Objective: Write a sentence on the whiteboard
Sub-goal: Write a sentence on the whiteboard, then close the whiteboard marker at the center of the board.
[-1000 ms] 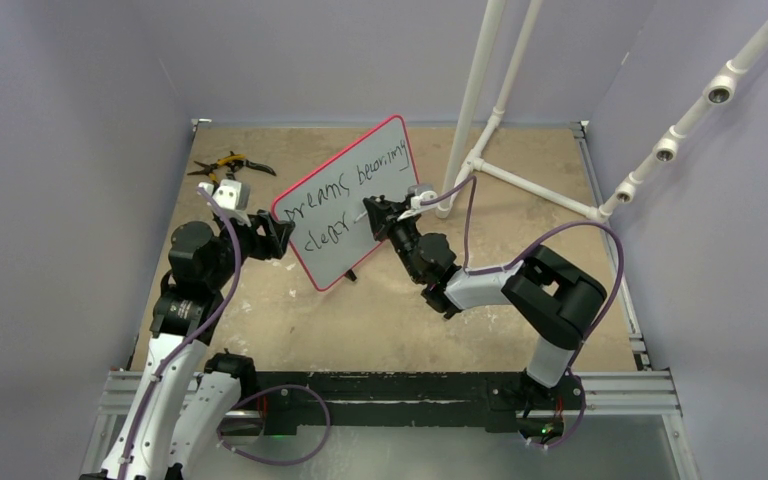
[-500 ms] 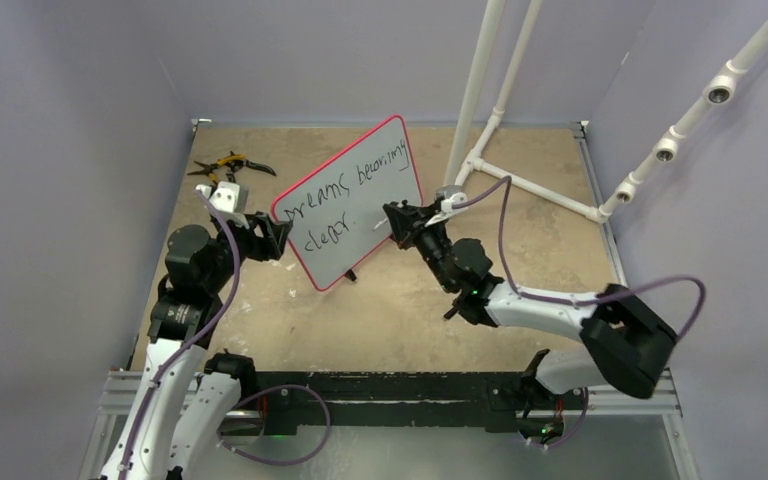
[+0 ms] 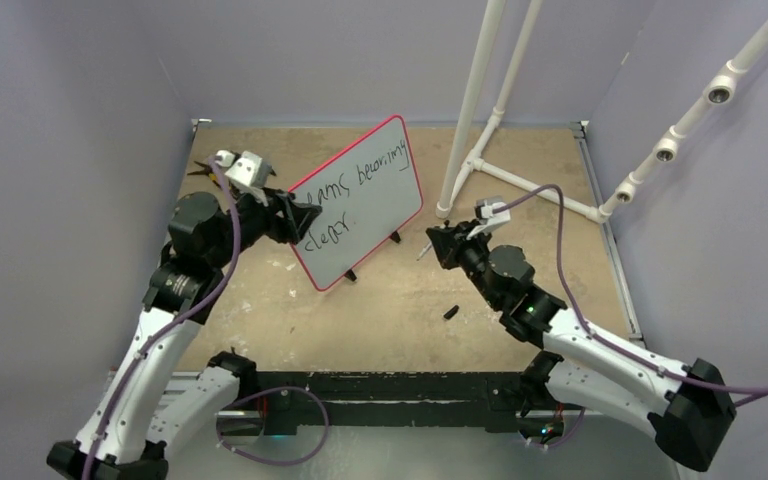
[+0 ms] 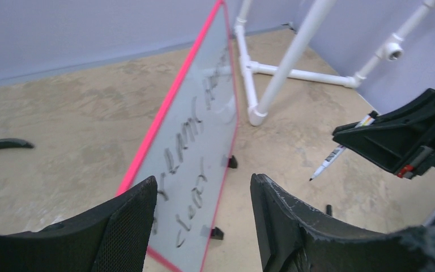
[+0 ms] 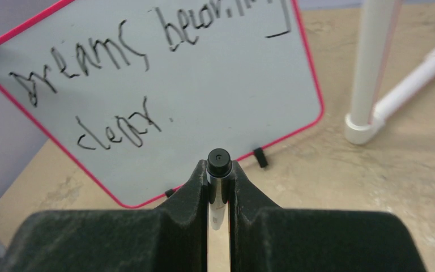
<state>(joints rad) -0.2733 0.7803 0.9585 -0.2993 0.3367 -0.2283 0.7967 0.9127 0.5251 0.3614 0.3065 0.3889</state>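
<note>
Writing looks done. The small white whiteboard with pink-red rim and black feet (image 3: 380, 215) stands tilted at about 11 o'clock from table centre. The black handwritten sentence (image 3: 380, 172) fills two lines, roughly "dreams becoming / clear", with a dot after the last word. The right gripper (image 3: 434, 243) sits at the board's 3 o'clock, apart from it, clamped on a white-barrelled marker (image 3: 424, 252) with the tip off the face. The left gripper (image 3: 308, 217) is at the board's 9 o'clock edge, jaws spread, nothing held; can't tell if it touches the rim. My read: what's left is at most capping and parking the marker. A small black piece (image 3: 451, 312) on the tan tabletop (image 3: 380, 330) at the board's 5 o'clock could be the cap, but it's too small to confirm. View differences: in the top view the left gripper hides the first letters. The right wrist view shows most of the text, with the marker end-on between its fingers. The left wrist view shows the board nearly edge-on beyond its spread fingers (image 4: 130, 226), plus the marker's bare tip pointing down. A white pipe frame (image 3: 470, 110) stands at the board's 2 o'clock.
</note>
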